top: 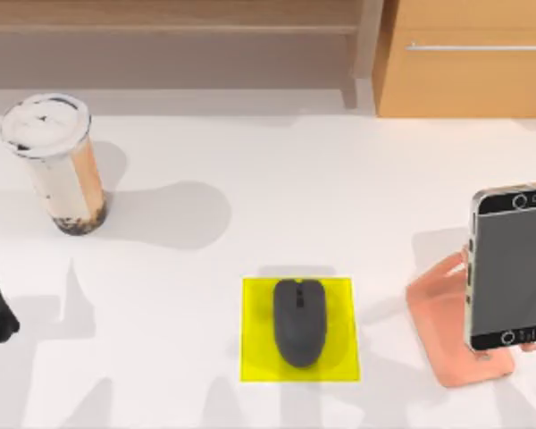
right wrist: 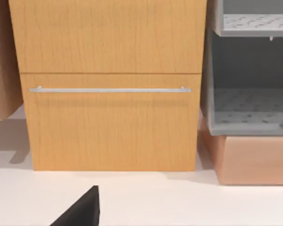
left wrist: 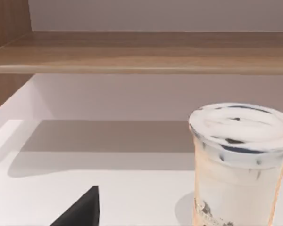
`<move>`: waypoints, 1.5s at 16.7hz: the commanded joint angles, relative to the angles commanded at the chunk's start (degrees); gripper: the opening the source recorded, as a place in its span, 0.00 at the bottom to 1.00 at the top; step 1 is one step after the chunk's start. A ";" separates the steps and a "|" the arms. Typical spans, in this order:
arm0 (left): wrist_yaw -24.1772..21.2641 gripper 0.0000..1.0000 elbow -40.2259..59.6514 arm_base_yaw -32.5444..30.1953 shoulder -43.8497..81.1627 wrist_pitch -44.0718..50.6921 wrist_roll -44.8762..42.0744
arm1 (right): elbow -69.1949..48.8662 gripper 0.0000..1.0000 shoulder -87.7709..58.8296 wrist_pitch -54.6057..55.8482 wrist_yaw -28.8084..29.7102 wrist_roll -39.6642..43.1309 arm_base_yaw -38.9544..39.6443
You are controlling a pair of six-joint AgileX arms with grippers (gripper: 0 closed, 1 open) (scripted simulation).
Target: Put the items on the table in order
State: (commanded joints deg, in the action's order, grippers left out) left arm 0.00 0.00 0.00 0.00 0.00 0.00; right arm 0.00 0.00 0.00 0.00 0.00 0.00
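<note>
We are seeing the mouse [top: 298, 322] sitting on a yellow mat [top: 255, 357] at six o'clock, likely its slot. The smartphone [top: 509, 268] is leaning on a pink stand [top: 442, 331] at three o'clock. The bubble tea [top: 58, 165] is standing at ten o'clock on the white table [top: 277, 179]. A wooden cabinet [right wrist: 108, 84] is backing the table. We cannot tell either gripper's state.
</note>
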 joint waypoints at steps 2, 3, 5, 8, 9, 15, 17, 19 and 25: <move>0.00 1.00 0.00 0.00 0.00 0.00 0.00 | 0.00 1.00 0.00 0.00 0.00 0.00 0.00; 0.00 1.00 0.00 0.00 0.00 0.00 0.00 | 0.00 1.00 0.00 0.00 0.00 0.00 0.00; 0.03 1.00 -0.01 -0.05 0.19 -0.13 0.00 | 0.00 1.00 0.00 0.00 0.00 0.00 0.00; 0.69 1.00 -0.15 -1.11 4.66 -3.01 0.02 | 0.00 1.00 0.00 0.00 0.00 0.00 0.00; 1.01 1.00 -0.17 -1.65 7.14 -4.60 0.03 | 0.00 1.00 0.00 0.00 0.00 0.00 0.00; 3.02 1.00 -0.08 -4.46 27.91 -17.96 0.34 | 0.00 1.00 0.00 0.00 0.00 0.00 0.00; 3.57 1.00 -0.09 -5.16 34.62 -21.92 0.63 | 0.00 1.00 0.00 0.00 0.00 0.00 0.00; 4.06 1.00 -0.14 -5.81 40.46 -25.38 0.97 | 0.00 1.00 0.00 0.00 0.00 0.00 0.00; 5.17 1.00 -0.42 -7.66 57.04 -35.37 2.13 | 0.00 1.00 0.00 0.00 0.00 0.00 0.00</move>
State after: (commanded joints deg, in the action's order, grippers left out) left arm 5.17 -0.42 -7.66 57.04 -35.37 2.13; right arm 0.00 0.00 0.00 0.00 0.00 0.00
